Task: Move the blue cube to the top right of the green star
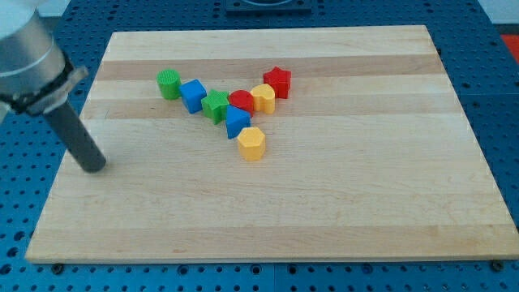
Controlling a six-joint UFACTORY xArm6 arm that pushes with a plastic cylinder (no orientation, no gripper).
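The blue cube (193,95) lies on the wooden board (324,203), touching the green star (216,106) on the star's upper left. A green cylinder (169,83) sits just left of the cube. My tip (95,165) rests at the board's left side, well to the left of and below the cube, apart from all blocks.
A red cylinder (241,101), a blue triangular block (237,122), a yellow block (263,97), a red star (277,81) and a yellow hexagon (252,143) cluster to the right of the green star. The arm's grey body (28,53) fills the view's top left.
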